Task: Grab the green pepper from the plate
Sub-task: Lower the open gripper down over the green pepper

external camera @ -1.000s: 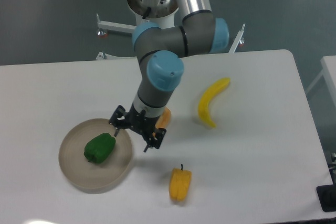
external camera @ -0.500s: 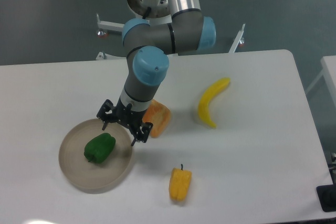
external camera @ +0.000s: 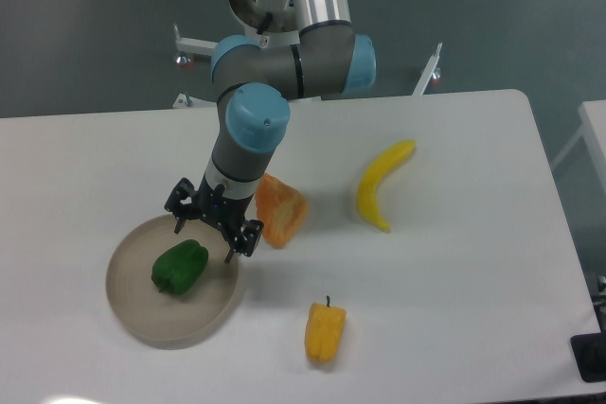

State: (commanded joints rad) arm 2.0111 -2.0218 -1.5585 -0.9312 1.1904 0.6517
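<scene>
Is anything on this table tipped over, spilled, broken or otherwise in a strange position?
Nothing stands out. The green pepper lies inside the plate; the banana, yellow pepper and orange wedge rest intact on the table. The open gripper hovers over the plate's rim.

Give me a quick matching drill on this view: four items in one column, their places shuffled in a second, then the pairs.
Items:
1. green pepper
2. banana
3. yellow pepper
4. gripper

Places:
A. on the table's near side, right of the plate
B. on the plate
C. on the table, right of the orange wedge
D. above the plate's far-right rim, open and empty

Pairs: 1-B, 2-C, 3-A, 4-D
</scene>
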